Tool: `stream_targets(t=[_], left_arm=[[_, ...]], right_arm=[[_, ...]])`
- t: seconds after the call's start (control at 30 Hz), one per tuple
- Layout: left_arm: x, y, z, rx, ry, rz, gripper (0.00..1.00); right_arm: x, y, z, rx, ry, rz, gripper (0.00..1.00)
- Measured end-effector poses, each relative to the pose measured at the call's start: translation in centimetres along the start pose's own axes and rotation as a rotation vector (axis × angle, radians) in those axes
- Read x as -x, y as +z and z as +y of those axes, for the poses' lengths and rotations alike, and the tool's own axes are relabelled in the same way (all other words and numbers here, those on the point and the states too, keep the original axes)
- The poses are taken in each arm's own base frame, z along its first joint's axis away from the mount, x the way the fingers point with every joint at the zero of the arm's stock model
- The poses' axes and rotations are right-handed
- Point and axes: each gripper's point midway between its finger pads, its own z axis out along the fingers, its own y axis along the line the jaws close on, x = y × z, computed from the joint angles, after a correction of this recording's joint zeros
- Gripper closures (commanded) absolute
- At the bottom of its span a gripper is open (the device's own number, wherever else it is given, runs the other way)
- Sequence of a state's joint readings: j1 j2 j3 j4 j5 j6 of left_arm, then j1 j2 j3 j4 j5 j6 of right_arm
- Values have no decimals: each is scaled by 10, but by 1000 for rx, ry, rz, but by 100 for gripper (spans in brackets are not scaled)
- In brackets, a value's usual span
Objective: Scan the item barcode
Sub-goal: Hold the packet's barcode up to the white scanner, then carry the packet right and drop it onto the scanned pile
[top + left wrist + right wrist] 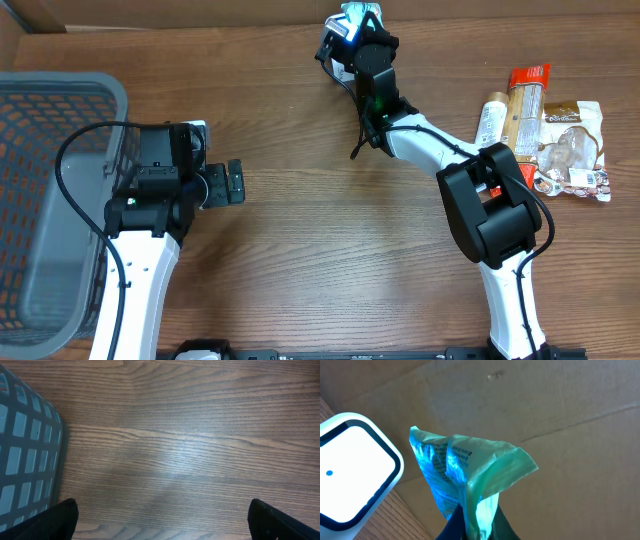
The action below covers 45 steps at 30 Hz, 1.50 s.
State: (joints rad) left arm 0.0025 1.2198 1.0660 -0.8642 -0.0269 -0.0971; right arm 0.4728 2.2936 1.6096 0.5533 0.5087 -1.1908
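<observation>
At far left a grey mesh basket sits beside the left gripper, jaws wide apart over bare table, then top centre the right gripper is clamped on a teal packet held up just beside the white scanner, spare snack packs lying far right.

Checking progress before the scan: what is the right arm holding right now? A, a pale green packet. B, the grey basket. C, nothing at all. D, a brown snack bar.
A: in the right wrist view the right arm's jaws are pinched shut on the bottom of the pale green packet, held up beside the white scanner.
</observation>
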Motion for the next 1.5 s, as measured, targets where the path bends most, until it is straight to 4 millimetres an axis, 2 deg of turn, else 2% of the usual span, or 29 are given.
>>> stream_targets(t=[0.33, 0.47, 0.57, 0.63, 0.7, 0.77, 0.8, 0.87, 0.9, 1.0, 1.13, 1.37, 1.5], left_arm=[[0, 0, 0, 0, 0, 0, 0], [0, 0, 0, 0, 0, 0, 0], [0, 0, 0, 0, 0, 0, 0], [0, 0, 0, 0, 0, 0, 0], [0, 0, 0, 0, 0, 0, 0], [0, 0, 0, 0, 0, 0, 0], [0, 0, 0, 0, 0, 0, 0], [0, 0, 0, 0, 0, 0, 0], [0, 0, 0, 0, 0, 0, 0], [0, 0, 0, 0, 0, 0, 0], [0, 0, 0, 0, 0, 0, 0], [0, 0, 0, 0, 0, 0, 0], [0, 0, 0, 0, 0, 0, 0]], right_arm=[[8, -3, 8, 28, 27, -20, 96], [-5, -10, 23, 132, 67, 59, 96], [-13, -27, 18, 223, 124, 131, 96], [-13, -46, 0, 280, 197, 169, 96], [-7, -70, -29, 321, 307, 183, 96], [2, -106, -72, 371, 495, 184, 96], [3, -115, -80, 384, 536, 184, 96], [0, -150, -112, 443, 737, 211, 96], [-3, -159, -123, 452, 806, 218, 96], [-39, -190, -148, 487, 1063, 348, 96], [-106, -206, -153, 483, 1302, 587, 96], [-222, -212, -157, 353, 1576, 852, 96], [-278, -208, -143, 279, 1669, 926, 96]])
